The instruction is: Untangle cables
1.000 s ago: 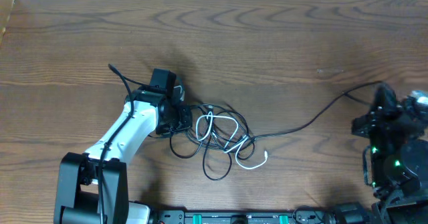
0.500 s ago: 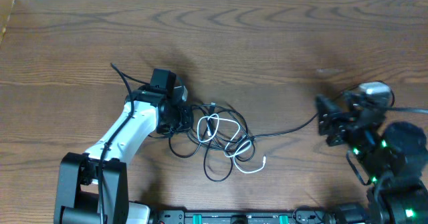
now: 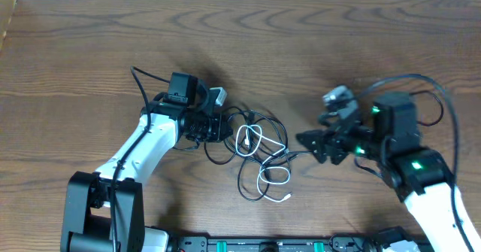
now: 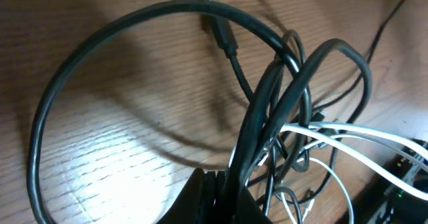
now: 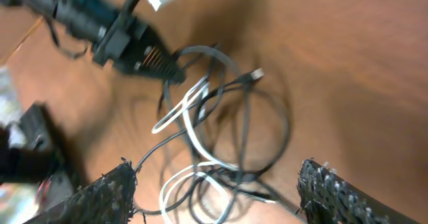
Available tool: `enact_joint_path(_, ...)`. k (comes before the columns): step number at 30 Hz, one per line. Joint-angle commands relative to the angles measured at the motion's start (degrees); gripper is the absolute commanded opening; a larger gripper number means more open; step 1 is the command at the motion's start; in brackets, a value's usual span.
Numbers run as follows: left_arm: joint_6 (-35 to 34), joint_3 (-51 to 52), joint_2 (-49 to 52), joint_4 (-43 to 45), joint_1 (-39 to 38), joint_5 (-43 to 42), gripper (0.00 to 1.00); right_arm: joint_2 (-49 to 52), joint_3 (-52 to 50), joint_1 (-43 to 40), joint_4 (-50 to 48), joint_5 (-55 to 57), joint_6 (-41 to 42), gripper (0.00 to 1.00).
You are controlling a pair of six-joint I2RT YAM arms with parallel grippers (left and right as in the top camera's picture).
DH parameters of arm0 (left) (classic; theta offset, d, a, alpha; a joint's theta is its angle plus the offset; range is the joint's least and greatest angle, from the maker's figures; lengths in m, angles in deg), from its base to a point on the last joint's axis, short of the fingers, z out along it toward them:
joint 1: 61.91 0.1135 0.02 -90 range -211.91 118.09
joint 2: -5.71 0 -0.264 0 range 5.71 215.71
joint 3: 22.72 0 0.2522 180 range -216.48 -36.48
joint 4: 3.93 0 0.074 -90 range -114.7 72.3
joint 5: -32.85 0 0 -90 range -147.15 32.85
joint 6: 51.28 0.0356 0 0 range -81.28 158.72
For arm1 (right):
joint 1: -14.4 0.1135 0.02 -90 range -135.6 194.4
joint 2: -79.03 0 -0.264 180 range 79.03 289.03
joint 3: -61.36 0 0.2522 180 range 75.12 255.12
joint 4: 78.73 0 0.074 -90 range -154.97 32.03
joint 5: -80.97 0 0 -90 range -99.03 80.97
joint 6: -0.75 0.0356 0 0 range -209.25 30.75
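**Item 1, black cable** (image 4: 154, 12): lies in a loose tangle at the centre of the table (image 3: 338, 49). The tangle's long axis runs from upper left to lower right in the overhead view. 1 strand leads off rightwards toward the right gripper, and 1 small plug (image 4: 221, 35) lies flat on the wood inside a wide loop.

**Item 2, white cable** (image 4: 361, 129): is looped through the black coils. Its free plug (image 3: 289, 199) lies at the tangle's lower-right end.

**Left gripper** (image 4: 217, 197): is clenched on several black strands at the tangle's left end.

**Right gripper** (image 5: 217, 170): is released, fingers spread wide, just right of the tangle. Contact with the cable cannot be told.
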Motion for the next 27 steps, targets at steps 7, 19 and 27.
enact_joint_path(7,1.1,0.2,0.2,-1.3,-1.9,-3.8,0.08,9.6,0.4,9.3,-3.4,0.2,-2.7,0.65)
enact_joint_path(19,1.3,0.2,0.2,-1.4,-7.0,-3.8,0.08,16.0,0.4,11.0,-5.2,3.6,-2.5,0.64)
enact_joint_path(27,3.2,0.2,0.2,-1.4,-7.7,-8.5,0.08,16.8,0.4,11.1,-4.9,3.6,4.1,0.63)
